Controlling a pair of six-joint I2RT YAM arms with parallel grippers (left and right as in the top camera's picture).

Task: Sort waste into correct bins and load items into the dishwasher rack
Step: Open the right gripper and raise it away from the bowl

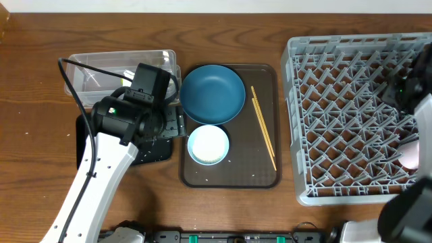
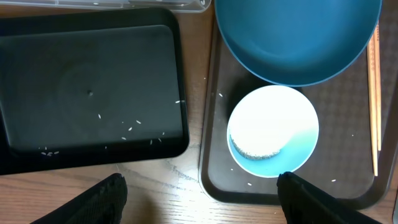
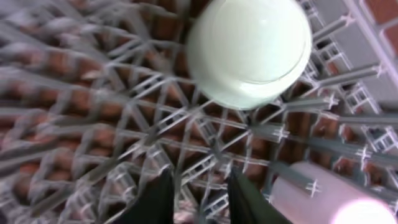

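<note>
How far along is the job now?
Done: the mint-green bowl and pink cup sit in the rack, rice grains lie in the black tray. In hand: nothing; the left gripper and right gripper are empty. Remaining: pale-blue bowl, dark-blue dish, chopsticks, on the brown tray.

I am pointing my left gripper (image 2: 200, 182) down, its 2 fingers spread wide; my right gripper (image 3: 200, 198) is hanging, fingers narrowly parted.

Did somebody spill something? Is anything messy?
Yes. Tiny white rice grains lie scattered across the black tray, and a few strays sit on the wooden table and the brown tray. The pale-blue bowl has a mass of white rice in it. Nothing else looks tipped or broken.
</note>
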